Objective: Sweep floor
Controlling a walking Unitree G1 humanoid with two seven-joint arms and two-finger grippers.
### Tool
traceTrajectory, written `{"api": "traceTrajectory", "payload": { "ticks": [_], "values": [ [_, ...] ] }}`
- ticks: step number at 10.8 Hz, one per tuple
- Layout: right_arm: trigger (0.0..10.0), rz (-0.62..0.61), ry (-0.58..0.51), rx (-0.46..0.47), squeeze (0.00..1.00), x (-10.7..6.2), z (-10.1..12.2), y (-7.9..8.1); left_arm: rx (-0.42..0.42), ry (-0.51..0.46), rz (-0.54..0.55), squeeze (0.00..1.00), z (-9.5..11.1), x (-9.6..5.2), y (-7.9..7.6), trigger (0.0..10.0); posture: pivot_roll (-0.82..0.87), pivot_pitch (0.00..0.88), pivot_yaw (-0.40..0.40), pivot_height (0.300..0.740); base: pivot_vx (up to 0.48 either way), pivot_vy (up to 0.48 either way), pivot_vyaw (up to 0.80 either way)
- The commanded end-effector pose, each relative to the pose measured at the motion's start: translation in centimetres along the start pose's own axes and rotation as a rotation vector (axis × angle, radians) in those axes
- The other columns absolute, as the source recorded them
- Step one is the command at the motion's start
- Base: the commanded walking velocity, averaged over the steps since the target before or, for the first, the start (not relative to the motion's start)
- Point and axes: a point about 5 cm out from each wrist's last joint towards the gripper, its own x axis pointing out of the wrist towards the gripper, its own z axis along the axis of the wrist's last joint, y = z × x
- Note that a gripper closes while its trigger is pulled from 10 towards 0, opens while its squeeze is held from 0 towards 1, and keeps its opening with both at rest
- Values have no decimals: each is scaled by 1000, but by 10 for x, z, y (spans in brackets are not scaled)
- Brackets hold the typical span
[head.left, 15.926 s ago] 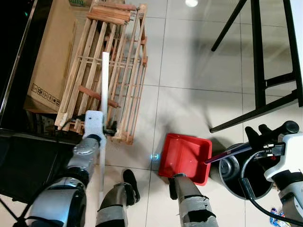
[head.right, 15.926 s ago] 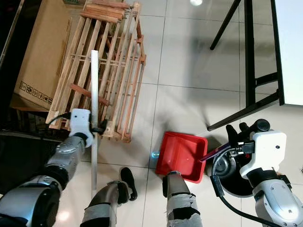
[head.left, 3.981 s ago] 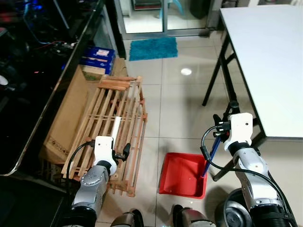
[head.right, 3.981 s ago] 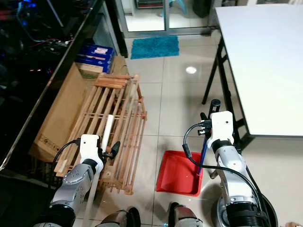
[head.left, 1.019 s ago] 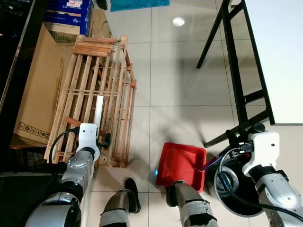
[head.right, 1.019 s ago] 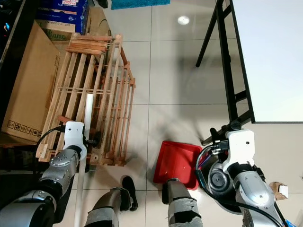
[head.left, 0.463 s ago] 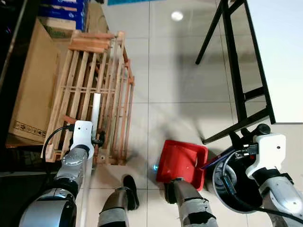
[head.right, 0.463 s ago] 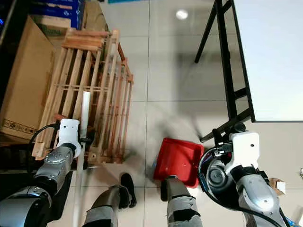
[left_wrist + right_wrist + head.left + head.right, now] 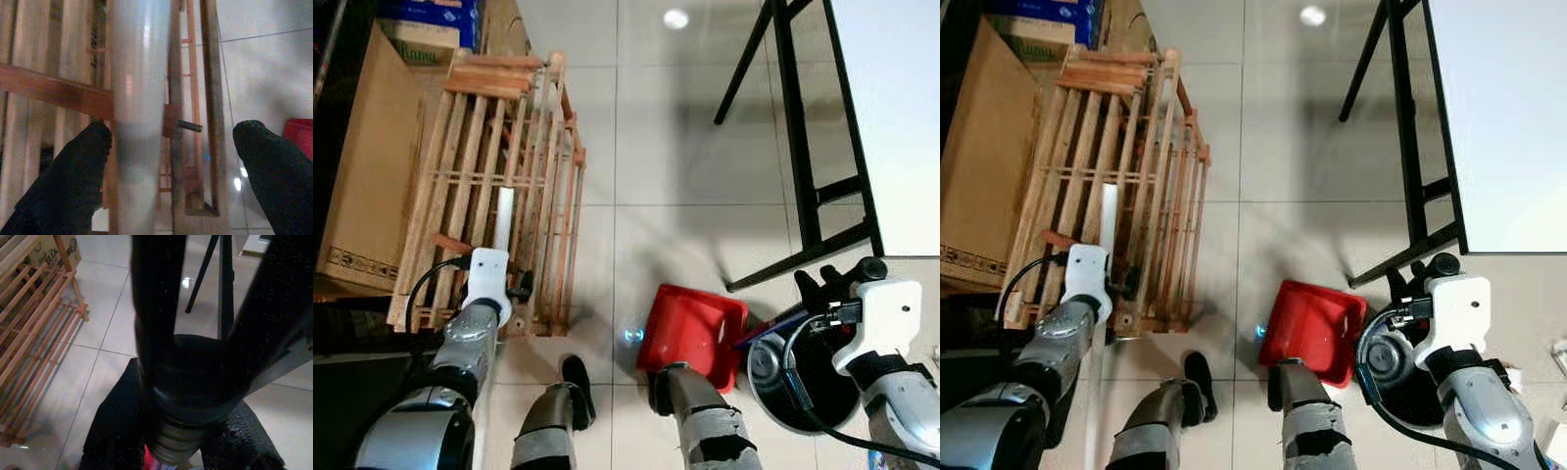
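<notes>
The left gripper (image 9: 504,286) holds the broom pole (image 9: 504,215), a smooth pale tube. In the left wrist view one finger (image 9: 73,176) presses the pole while the other stands well off it, so the hold looks loose, not a full clamp. The pole is probably light and stiff, but slick; a grip high on the shaft, as here, should give control, though it may twist in the fingers.

The right gripper (image 9: 832,294) is closed around the dark handle (image 9: 783,323) of the red dustpan (image 9: 693,328), which rests on the tiles just beside the robot's feet. The pan looks like thin, light plastic; held far out on its long handle it will likely tip easily, so its front lip needs pressing flat to the floor.

Taking the dustpan as landmark: the wooden crate (image 9: 499,176) lies well to its left, with the pole rising right against it. A cardboard box (image 9: 367,166) sits beyond the crate. A black bin (image 9: 803,377) touches or nearly touches the pan's right side, and the black table legs (image 9: 803,157) stand ahead of it to the right. The open tiles (image 9: 666,176) ahead of the pan, between crate and table legs, give the best room for a stroke.
</notes>
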Motion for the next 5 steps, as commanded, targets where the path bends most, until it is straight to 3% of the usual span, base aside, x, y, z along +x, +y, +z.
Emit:
{"api": "traceTrajectory", "payload": {
  "ticks": [1,5],
  "values": [
    [10000,20,156,23,0,-13,-23,0,2,67,2,0,-19,-5,2,10000,-342,510,8,740,0,0,0],
    [10000,23,157,40,0,-14,-21,2,18,47,15,0,-13,-4,9,10000,-342,509,8,740,0,0,0]
  ]
}}
